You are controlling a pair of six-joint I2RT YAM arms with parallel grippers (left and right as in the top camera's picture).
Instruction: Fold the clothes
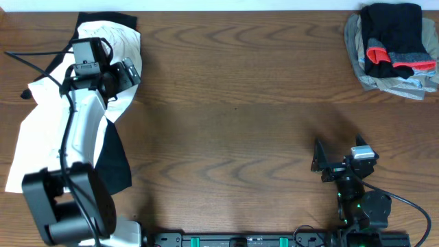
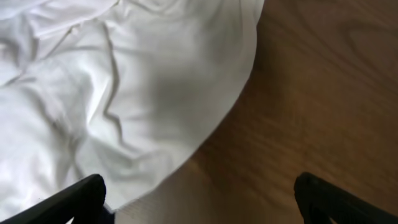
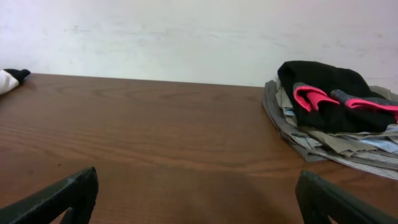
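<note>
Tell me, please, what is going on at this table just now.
Two robot arms are set to fold clothes. The left arm reaches over a crumpled white and black garment at the left side of the table. The left gripper hangs open above the garment's white edge, gripping nothing. The right gripper sits open and empty near the front right, facing a stacked pile of clothes in the far right corner.

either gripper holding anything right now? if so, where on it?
Nothing is held. The left gripper is open over the white garment at its edge, not clamped on it. The right gripper is open over the table.
</note>
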